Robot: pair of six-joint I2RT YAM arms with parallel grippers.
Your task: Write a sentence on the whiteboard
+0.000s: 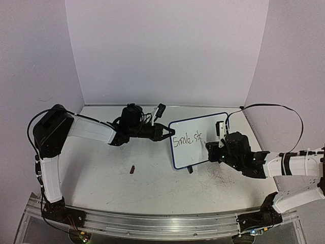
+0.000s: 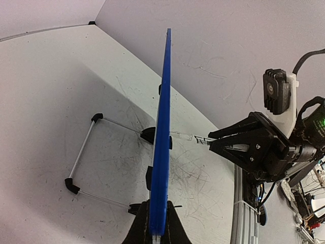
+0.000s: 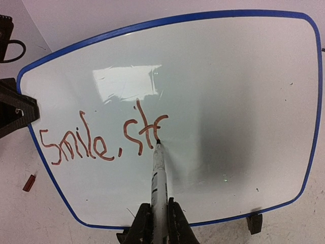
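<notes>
Table [image 1: 101, 178] comes first: it is wide and white, and the whiteboard [image 1: 195, 127] stands on it, leaning back on its wire stand [image 2: 83, 152]. At the left edge of the whiteboard, the left gripper [image 2: 157, 231] pinches the blue frame, with its jaws closed tight on it. I think it holds on there so the whiteboard does not slide or tip when the pen pushes.

In front of the whiteboard, the right gripper [image 3: 157, 221] squeezes a marker [image 3: 158, 173]. The marker sticks straight out from between the jaws, so its tip can reach the white face. The tip touches the whiteboard right at the last letter.

The sentence [image 3: 101, 140] sits on the left half of the whiteboard in red-brown lines. It reads "Smile, st" plus one letter that looks unfinished. The right half of the whiteboard is bare, so more words can fit there.

A small red thing [image 1: 132, 169] lies left of the whiteboard. It may be the cap, but it is too small to tell.
</notes>
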